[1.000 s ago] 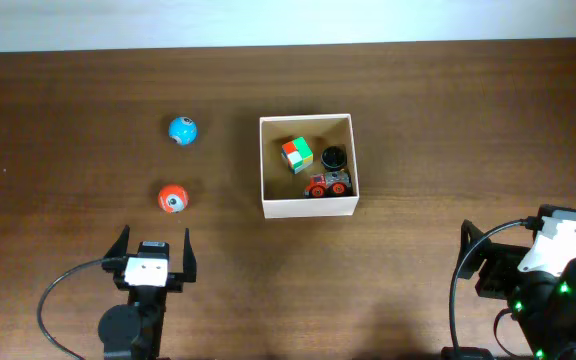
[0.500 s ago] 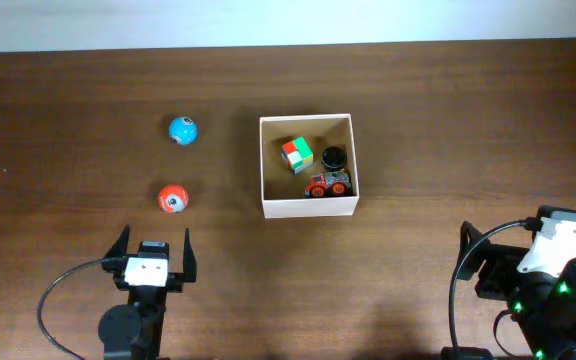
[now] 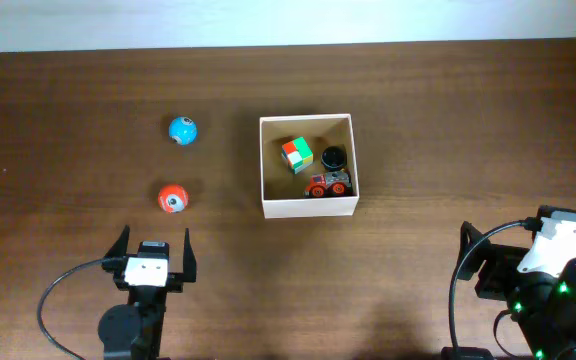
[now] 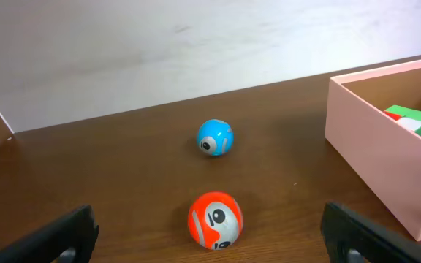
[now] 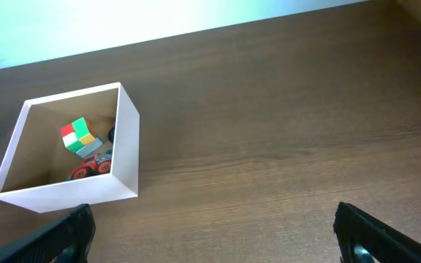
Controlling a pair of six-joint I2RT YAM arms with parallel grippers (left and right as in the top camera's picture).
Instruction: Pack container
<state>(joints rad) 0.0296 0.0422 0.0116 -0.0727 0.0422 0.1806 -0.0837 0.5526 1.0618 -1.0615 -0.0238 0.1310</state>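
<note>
The white cardboard container (image 3: 308, 207) sits mid-table and holds a coloured cube (image 3: 296, 154), a black round thing (image 3: 334, 156) and a red toy car (image 3: 327, 185). It also shows in the left wrist view (image 4: 371, 153) and the right wrist view (image 5: 71, 190). An orange ball (image 3: 172, 198) lies left of the container, a blue ball (image 3: 182, 130) behind it. My left gripper (image 3: 153, 243) is open and empty, just short of the orange ball (image 4: 215, 220); the blue ball (image 4: 215, 137) lies farther off. My right gripper (image 3: 493, 237) is open and empty at the front right, far from the container.
The dark wooden table (image 3: 448, 120) ends at a pale wall along the back. Black cables loop beside both arm bases at the front edge.
</note>
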